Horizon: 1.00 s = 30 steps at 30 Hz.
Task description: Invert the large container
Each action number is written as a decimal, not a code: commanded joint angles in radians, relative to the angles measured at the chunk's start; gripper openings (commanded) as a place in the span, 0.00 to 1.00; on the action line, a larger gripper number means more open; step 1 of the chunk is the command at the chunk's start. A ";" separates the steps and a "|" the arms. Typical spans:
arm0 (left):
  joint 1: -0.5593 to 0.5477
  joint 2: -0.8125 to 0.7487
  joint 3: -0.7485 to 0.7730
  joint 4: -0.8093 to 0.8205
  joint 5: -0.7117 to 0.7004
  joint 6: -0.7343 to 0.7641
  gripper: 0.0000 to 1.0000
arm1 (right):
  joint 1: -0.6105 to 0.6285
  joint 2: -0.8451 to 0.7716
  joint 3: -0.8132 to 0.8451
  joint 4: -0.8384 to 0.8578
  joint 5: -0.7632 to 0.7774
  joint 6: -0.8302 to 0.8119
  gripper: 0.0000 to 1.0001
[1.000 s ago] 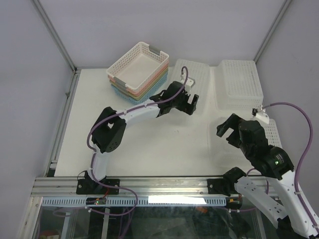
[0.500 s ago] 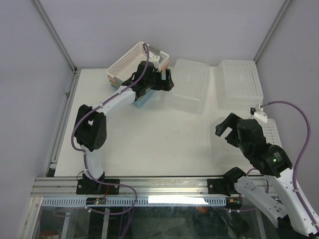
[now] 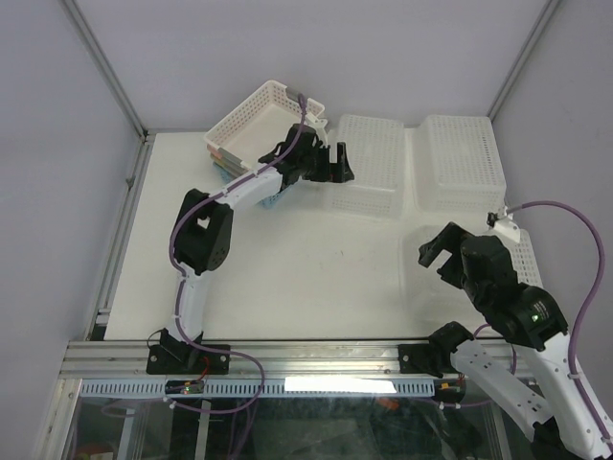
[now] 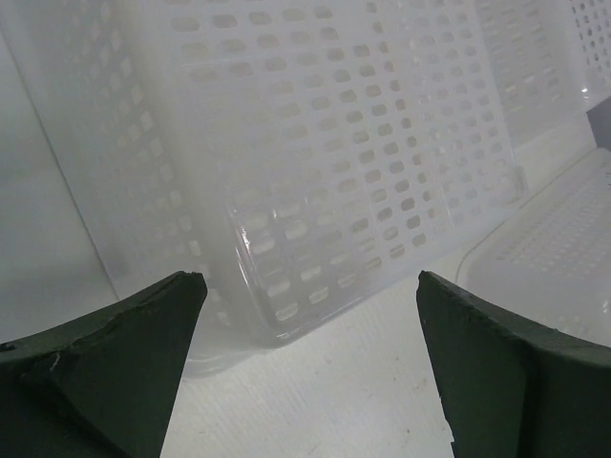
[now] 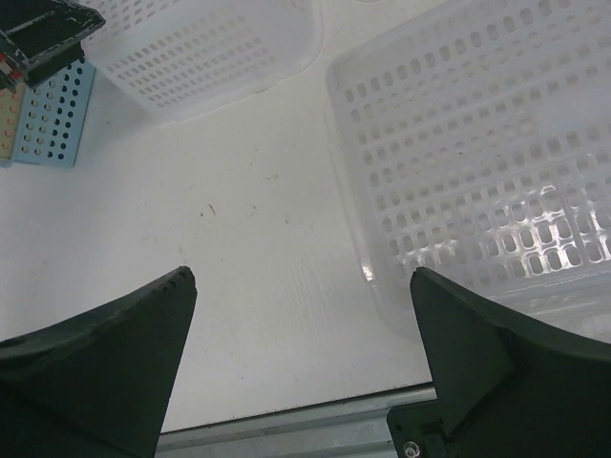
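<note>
Your left gripper (image 3: 335, 164) has its fingers spread wide, just beside the container (image 3: 370, 158) at the upper centre of the white table (image 3: 306, 278). Your right gripper (image 3: 441, 251) gapes empty at lower right. Grey walls (image 3: 402, 48) enclose the table.

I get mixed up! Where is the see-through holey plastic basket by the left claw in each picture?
Top external: clear perforated plastic basket, upper middle, beside left claw.
Left wrist: basket fills the middle.
Right wrist: basket at top edge.
Shared landmark: white table.
</note>
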 commanded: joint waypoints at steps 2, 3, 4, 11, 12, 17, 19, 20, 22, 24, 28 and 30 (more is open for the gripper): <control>-0.040 0.032 0.092 0.085 0.143 -0.082 0.99 | -0.003 -0.008 0.045 0.001 0.032 0.019 0.99; -0.048 0.043 0.106 0.095 0.149 -0.088 0.99 | -0.003 -0.007 0.048 -0.002 0.032 0.020 0.99; -0.052 0.057 0.120 0.098 0.153 -0.093 0.99 | -0.003 -0.006 0.052 -0.007 0.032 0.022 0.99; -0.057 0.103 0.190 0.103 0.164 -0.101 0.99 | -0.003 -0.029 0.069 -0.046 0.050 0.027 0.99; -0.057 0.098 0.191 0.100 0.162 -0.095 0.99 | -0.003 -0.033 0.069 -0.048 0.052 0.028 0.99; -0.059 0.004 0.174 0.032 0.089 -0.015 0.99 | -0.003 -0.034 0.065 -0.051 0.058 0.030 0.99; -0.065 -0.067 0.156 -0.001 0.047 0.033 0.99 | -0.003 -0.033 0.058 -0.044 0.061 0.030 0.99; -0.070 -0.111 0.133 -0.016 0.020 0.060 0.99 | -0.003 -0.033 0.051 -0.038 0.064 0.027 0.99; -0.083 -0.189 0.095 -0.034 -0.041 0.118 0.99 | -0.003 -0.031 0.035 -0.018 0.068 0.023 0.99; -0.086 -0.249 0.092 -0.076 -0.092 0.172 0.99 | -0.003 -0.022 0.022 0.013 0.060 0.017 0.99; -0.078 -0.329 0.142 -0.202 -0.239 0.291 0.99 | -0.002 -0.002 -0.007 0.083 0.034 0.005 0.99; -0.058 -0.370 0.143 -0.240 -0.347 0.336 0.99 | -0.003 0.003 -0.021 0.103 0.015 0.005 0.99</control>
